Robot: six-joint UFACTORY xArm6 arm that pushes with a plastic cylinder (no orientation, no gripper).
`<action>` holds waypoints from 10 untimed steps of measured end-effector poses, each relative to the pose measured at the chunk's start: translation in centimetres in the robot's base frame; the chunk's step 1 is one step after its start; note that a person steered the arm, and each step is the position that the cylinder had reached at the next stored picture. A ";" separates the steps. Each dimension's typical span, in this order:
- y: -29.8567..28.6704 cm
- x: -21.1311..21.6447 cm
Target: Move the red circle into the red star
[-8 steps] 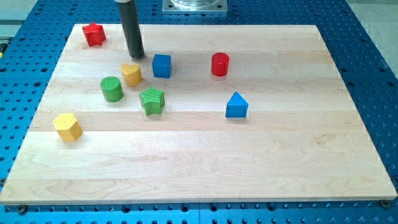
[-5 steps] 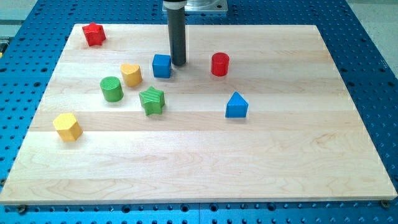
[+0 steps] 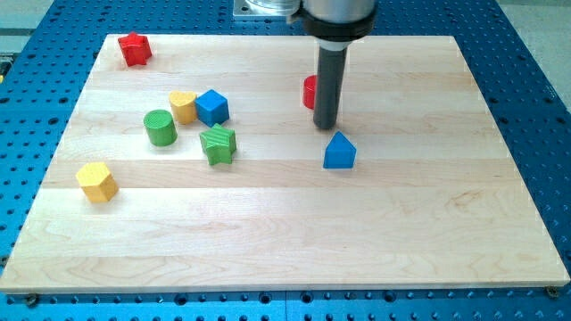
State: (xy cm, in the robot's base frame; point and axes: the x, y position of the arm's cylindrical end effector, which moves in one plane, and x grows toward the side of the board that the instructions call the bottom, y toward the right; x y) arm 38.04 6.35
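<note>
The red circle (image 3: 309,91) stands on the wooden board, right of centre near the view's top, and the rod hides most of it. The red star (image 3: 135,49) lies at the board's top left corner. My tip (image 3: 325,125) rests on the board just below and to the right of the red circle, above the blue triangular block (image 3: 339,152). Whether the rod touches the red circle I cannot tell.
A blue cube (image 3: 212,107) sits turned against a yellow heart (image 3: 184,106). A green cylinder (image 3: 161,127) and a green star (image 3: 218,144) lie near them. A yellow hexagon (image 3: 96,182) sits at the left.
My tip swept from the view's left to the right, from beside the yellow heart to the red circle. The blue cube shifted left and down, turning against the yellow heart.
</note>
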 end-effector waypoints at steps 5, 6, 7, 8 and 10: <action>-6.6 -9.2; -12.6 -11.0; -16.4 -9.6; -17.9 -7.0; -24.9 -9.8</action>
State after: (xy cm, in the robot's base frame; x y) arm 28.24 -18.51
